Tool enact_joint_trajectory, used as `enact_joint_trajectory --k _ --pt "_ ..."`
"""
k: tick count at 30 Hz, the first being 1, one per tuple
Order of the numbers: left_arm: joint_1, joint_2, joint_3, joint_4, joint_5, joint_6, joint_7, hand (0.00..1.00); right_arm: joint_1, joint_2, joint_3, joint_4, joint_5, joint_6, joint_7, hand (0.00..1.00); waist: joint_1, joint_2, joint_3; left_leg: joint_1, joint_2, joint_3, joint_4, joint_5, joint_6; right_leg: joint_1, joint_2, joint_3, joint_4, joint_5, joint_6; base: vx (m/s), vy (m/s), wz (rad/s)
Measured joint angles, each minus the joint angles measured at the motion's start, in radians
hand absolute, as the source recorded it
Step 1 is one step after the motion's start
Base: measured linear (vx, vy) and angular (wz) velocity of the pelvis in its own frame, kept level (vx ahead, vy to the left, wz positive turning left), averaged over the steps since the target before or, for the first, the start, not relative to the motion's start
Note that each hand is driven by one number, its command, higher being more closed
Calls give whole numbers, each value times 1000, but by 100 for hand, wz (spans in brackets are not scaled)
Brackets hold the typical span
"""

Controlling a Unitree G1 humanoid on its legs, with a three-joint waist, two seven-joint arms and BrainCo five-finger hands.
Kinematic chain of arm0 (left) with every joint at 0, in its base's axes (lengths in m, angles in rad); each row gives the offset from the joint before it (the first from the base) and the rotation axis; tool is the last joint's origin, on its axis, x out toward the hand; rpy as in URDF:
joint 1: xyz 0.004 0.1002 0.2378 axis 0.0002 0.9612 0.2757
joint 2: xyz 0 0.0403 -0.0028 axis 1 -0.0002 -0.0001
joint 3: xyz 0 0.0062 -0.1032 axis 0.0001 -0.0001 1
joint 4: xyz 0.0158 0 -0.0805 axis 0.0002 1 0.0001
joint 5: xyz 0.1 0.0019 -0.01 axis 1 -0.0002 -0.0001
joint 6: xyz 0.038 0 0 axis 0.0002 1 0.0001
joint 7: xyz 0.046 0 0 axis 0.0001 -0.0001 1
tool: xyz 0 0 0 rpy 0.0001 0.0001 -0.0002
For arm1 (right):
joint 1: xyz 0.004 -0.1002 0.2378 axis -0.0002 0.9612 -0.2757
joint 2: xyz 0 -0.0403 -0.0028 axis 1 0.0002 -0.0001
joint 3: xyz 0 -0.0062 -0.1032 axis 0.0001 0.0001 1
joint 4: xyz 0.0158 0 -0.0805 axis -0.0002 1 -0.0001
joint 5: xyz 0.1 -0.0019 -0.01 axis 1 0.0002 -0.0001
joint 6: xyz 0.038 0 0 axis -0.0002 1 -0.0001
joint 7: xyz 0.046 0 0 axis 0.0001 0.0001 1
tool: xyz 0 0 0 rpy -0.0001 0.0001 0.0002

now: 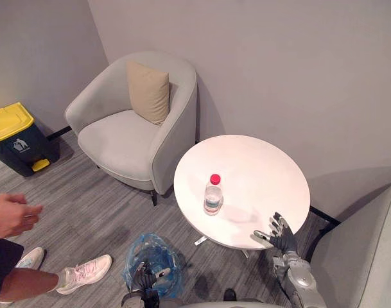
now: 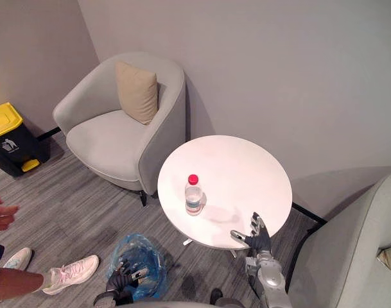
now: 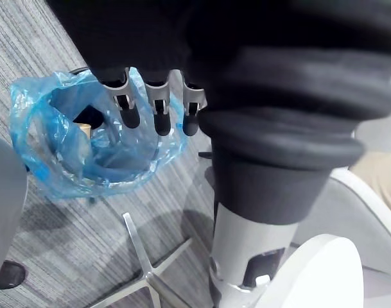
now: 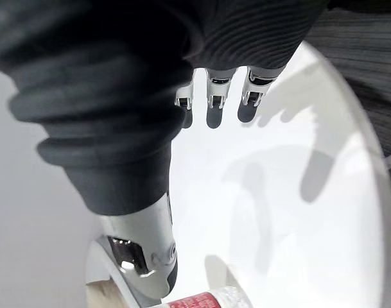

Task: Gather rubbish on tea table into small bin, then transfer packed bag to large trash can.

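A clear water bottle [image 1: 212, 196] with a red cap stands upright on the round white tea table [image 1: 253, 163], left of its middle. My right hand [image 1: 282, 236] hovers over the table's near right edge, open with fingers [image 4: 211, 96] spread, a good way from the bottle [image 4: 198, 300]. On the floor at the table's near left sits the small bin lined with a blue bag [image 1: 158, 253]. My left hand [image 1: 144, 274] hangs above its rim, open, fingers [image 3: 160, 112] straight over the bag [image 3: 54, 160]. A tan scrap [image 3: 86, 129] lies inside. The large dark trash can [image 1: 15, 138] with a yellow lid stands far left.
A grey armchair [image 1: 118, 138] with a beige cushion [image 1: 148, 92] stands behind the table, against the wall. A person's hand [image 1: 12, 215] and white shoes [image 1: 86, 271] are at the left. Another grey seat [image 1: 368, 256] is close on the right. Metal table feet [image 3: 140, 269] spread beside the bin.
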Motion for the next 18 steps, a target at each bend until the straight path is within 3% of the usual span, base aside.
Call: enact_joint_trajectory --k 6,18 --pt "11 4 0 -17 0 0 -20 0 -28 -16 71 -87 -37 -9 9 0 1 -4 0 11 -2 2 -2 1 1 14 -6 3 -12 6 6 -5 19 0" --pt "16 10 0 -23 0 -6 -34 0 -162 -79 215 -93 -39 -10 47 0 8 -4 1 -43 -4 -26 0 2 -1 -19 -7 -23 -23 7 9 -30 4 7"
